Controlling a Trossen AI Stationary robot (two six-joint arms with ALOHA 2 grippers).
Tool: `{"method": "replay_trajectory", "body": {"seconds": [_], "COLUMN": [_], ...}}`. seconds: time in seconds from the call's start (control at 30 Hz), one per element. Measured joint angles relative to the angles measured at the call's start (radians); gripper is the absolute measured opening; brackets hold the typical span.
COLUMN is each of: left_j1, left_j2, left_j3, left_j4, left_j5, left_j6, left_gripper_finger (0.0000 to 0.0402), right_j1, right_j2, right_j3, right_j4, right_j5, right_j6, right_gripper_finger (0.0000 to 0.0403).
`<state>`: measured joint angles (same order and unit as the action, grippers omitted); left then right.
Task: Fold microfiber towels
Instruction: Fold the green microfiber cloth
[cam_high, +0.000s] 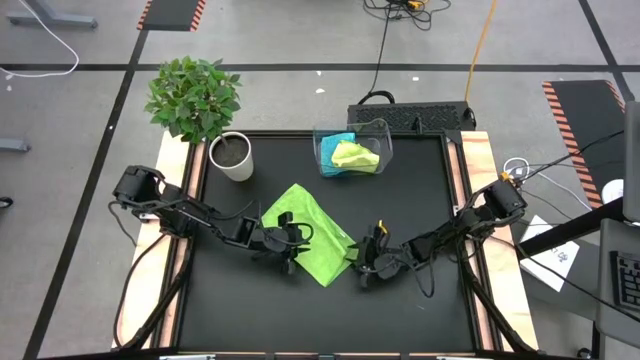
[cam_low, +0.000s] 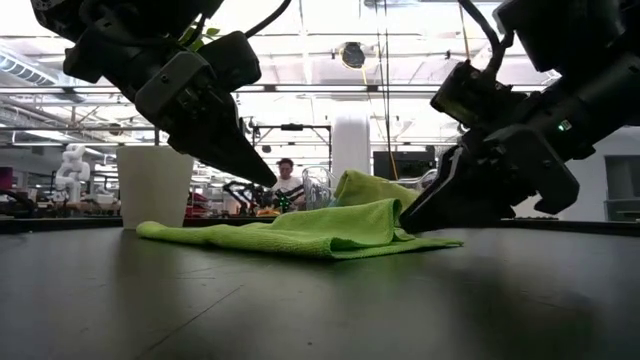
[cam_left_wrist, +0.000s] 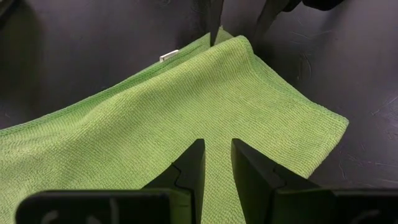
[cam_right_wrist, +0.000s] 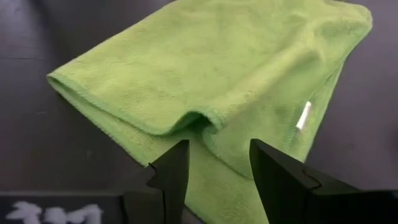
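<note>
**High view: two claws working one green towel**

Left claw (cam_high: 291, 243) is hovering slightly spread over the green towel's (cam_high: 312, 235) left edge. Right claw (cam_high: 358, 262) is standing spread at its right corner, gripping nothing. Towel is lying mid-table, partly folded. Farther back, a clear bin (cam_high: 378, 135) is holding green and blue towels (cam_high: 350, 155), right of a white pot (cam_high: 232, 157).

Bright overhead lighting, backlit low view, dim wrist views
</note>
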<state>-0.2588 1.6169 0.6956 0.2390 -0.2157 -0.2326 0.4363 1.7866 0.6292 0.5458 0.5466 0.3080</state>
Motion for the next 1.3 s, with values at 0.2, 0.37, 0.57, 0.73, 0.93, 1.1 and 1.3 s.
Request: {"method": "replay_trajectory", "body": {"seconds": [0.2,0.37,0.57,0.73,0.93,1.1,1.3], "left_j1": [0.000,0.000,-0.002,-0.009,-0.019,-0.021,-0.026], "left_j2": [0.000,0.000,0.000,0.000,0.000,0.000,0.000], "left_j3": [0.000,0.000,0.001,0.001,0.001,0.001,0.001], "left_j4": [0.001,0.000,-0.003,-0.005,-0.007,-0.013,-0.024], "left_j5": [0.000,0.001,0.002,0.006,0.007,0.006,0.006], "left_j6": [0.017,0.018,0.019,0.020,0.020,0.021,0.020], "left_gripper_finger": [0.0081,0.0081,0.0081,0.0081,0.0081,0.0081,0.0081], "right_j1": [0.002,-0.001,-0.014,-0.014,-0.018,-0.022,-0.042], "right_j2": [0.032,0.103,0.131,0.126,0.126,0.126,0.125], "right_j3": [0.006,0.072,0.113,0.112,0.122,0.148,0.148], "right_j4": [0.011,0.018,0.001,0.010,0.015,0.017,-0.025], "right_j5": [-0.001,0.008,0.035,0.036,0.036,0.040,0.060], "right_j6": [0.002,-0.026,-0.045,-0.059,-0.070,-0.117,-0.121], "right_gripper_finger": [0.0162,0.0162,0.0162,0.0162,0.0162,0.0162,0.0154]}}
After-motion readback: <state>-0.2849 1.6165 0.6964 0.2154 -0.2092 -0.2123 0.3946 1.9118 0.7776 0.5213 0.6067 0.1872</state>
